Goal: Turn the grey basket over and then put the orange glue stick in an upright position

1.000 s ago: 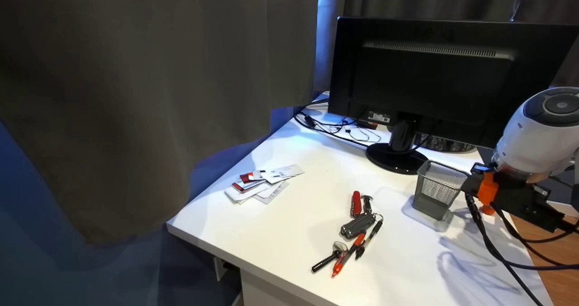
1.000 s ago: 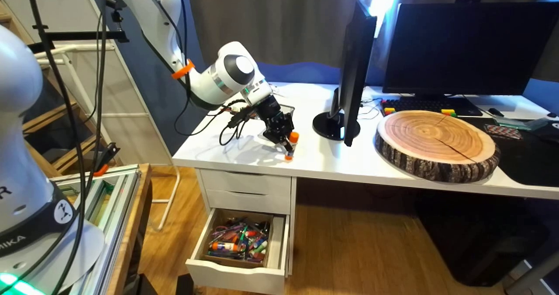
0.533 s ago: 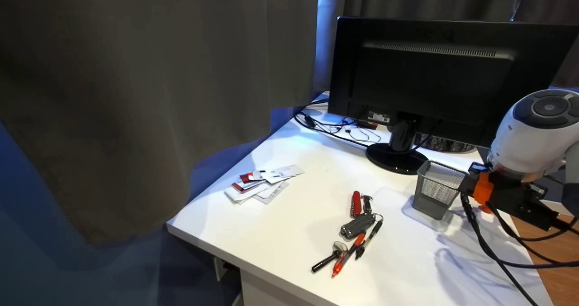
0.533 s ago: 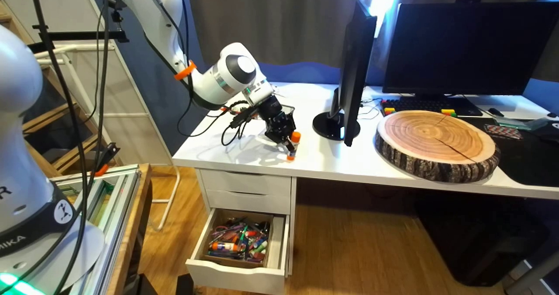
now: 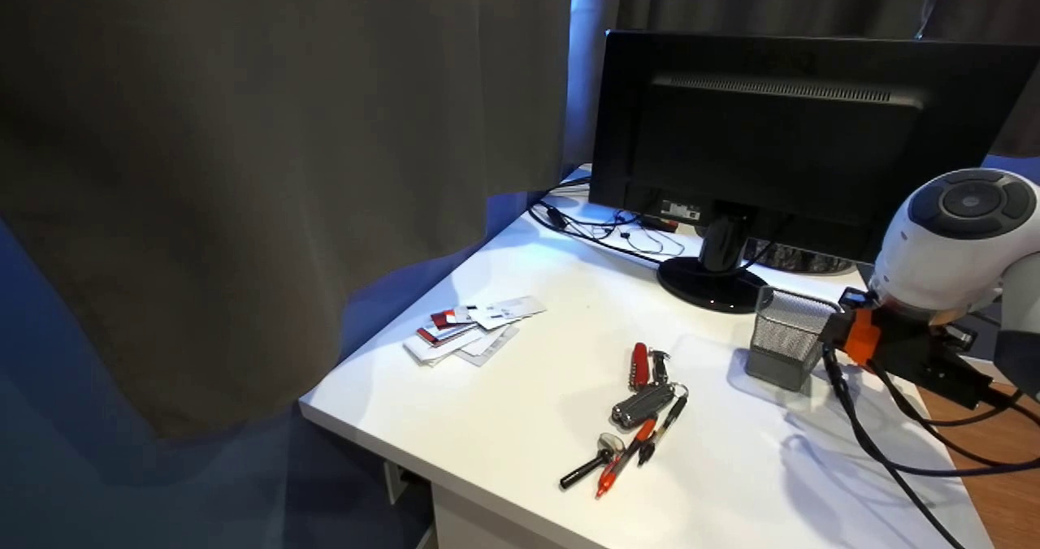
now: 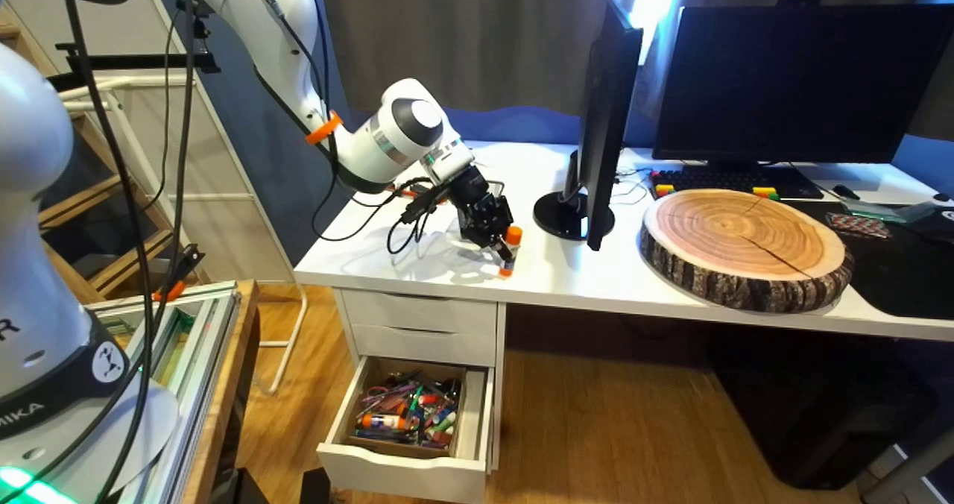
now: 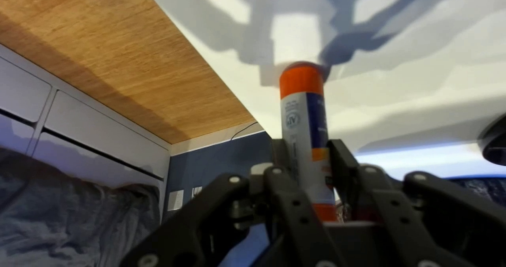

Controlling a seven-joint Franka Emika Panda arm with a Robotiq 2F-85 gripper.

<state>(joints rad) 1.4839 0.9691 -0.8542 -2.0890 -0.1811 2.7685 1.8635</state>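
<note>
Gripping the orange glue stick (image 7: 305, 132) between both jaws of the gripper (image 7: 309, 156), with orange showing at both ends and with a small lean from upright in an exterior view. Touching the white desk (image 5: 504, 419) or slightly above it: not possible to tell. Next, see the grey basket (image 5: 784, 334) on the desk, near the gripper, partly hidden in both exterior views. A little farther, notice the black monitor (image 5: 780, 143). Farther again, find the small red tool (image 5: 640, 366) and the red pen (image 5: 626, 457), lying near each other. Beyond these, see the flat heap of cards (image 5: 475, 330). Last, behind the desk, see the dark curtain (image 6: 462, 42).
</note>
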